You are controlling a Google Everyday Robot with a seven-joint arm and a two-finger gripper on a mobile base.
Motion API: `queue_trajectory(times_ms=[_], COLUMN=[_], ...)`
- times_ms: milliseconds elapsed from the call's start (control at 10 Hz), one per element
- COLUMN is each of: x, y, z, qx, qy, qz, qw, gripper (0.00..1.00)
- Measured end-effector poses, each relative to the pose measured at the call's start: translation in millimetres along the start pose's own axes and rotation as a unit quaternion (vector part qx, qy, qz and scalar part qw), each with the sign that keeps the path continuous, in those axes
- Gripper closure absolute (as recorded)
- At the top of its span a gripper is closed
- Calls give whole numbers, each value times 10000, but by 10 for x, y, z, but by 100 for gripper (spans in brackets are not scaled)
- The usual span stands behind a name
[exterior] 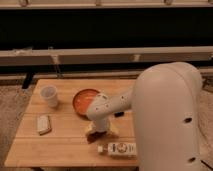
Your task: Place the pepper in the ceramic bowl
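The ceramic bowl (84, 100) is a shallow orange-red dish at the middle of the wooden table (65, 145). My gripper (100, 129) is down at the table surface just in front of the bowl, at the end of the white arm reaching in from the right. The pepper lies at this spot and is now partly hidden by the gripper, but I can still make it out.
A small white cup (49, 95) stands left of the bowl. A pale flat packet (44, 124) lies at the front left. A white labelled bottle (120, 148) lies on its side just in front of the gripper. The arm's large white body (170, 120) covers the table's right side.
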Motion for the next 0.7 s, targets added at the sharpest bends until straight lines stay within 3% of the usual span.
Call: queue_trajectory(times_ms=[200, 700], x=[-12, -31], y=[12, 0], z=[-33, -83], qx=[-91, -110], qy=[-54, -70], qz=[15, 47], qw=[9999, 9999], gripper=[18, 68])
